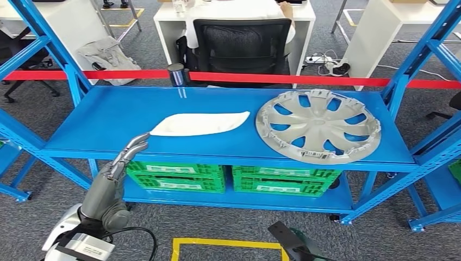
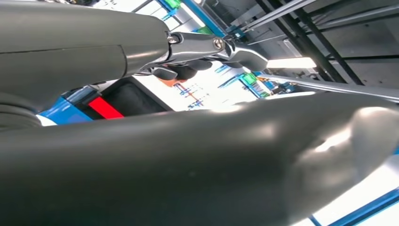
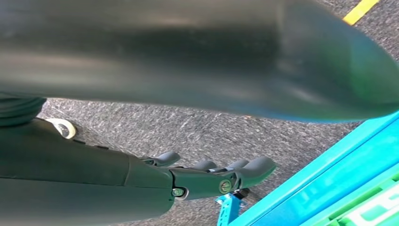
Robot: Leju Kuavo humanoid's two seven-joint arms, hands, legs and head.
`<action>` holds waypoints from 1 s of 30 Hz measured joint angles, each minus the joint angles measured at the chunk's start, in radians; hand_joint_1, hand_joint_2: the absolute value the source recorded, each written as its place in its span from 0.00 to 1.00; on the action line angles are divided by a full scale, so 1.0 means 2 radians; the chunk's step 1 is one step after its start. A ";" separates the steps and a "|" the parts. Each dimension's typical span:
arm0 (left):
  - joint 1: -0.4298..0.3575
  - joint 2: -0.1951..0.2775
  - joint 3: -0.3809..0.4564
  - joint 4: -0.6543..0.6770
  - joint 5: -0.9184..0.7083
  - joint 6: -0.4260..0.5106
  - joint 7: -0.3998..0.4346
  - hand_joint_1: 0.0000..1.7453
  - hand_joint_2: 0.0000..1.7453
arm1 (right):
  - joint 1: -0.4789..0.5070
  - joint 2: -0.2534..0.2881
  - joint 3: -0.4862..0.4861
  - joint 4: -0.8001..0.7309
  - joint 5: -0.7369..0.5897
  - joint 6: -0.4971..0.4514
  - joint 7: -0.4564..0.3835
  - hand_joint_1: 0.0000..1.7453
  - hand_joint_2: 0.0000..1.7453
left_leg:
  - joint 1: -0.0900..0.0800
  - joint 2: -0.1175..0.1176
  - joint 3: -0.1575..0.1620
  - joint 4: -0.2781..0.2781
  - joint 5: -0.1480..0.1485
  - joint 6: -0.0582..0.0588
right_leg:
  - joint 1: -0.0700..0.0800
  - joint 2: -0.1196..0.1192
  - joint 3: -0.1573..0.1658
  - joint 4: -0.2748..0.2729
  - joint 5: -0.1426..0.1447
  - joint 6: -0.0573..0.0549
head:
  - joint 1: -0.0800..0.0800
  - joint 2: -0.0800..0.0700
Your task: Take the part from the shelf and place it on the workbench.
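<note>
On the blue shelf's top board (image 1: 108, 117) lie two parts: a long white plastic piece (image 1: 198, 124) near the middle and a silver wheel cover (image 1: 318, 125) to its right. My left hand (image 1: 122, 163) is raised in front of the shelf with its fingers stretched out straight and holding nothing. Its fingertips (image 1: 139, 139) reach the front edge just left of the white piece's near end. In the left wrist view the left hand (image 2: 211, 47) is empty too. My right hand (image 3: 211, 176) hangs low over the grey floor, fingers loosely extended and empty.
Green crates (image 1: 176, 175) (image 1: 285, 180) stand on the lower shelf board. A dark blue can (image 1: 175, 74) sits at the shelf's back edge by a red barrier tape (image 1: 272, 79). Blue uprights (image 1: 402, 81) frame both sides. Behind the tape are an office chair (image 1: 242, 46) and white desks. Yellow tape (image 1: 228, 243) marks the floor.
</note>
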 joint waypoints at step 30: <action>-0.006 -0.004 -0.003 -0.010 -0.016 0.001 0.001 0.00 0.00 | 0.000 0.001 0.004 0.000 0.003 0.001 0.001 0.00 0.00 | 0.009 0.002 0.021 0.030 -0.037 -0.014 | -0.010 -0.001 -0.025 0.009 0.013 -0.001 | 0.000 0.000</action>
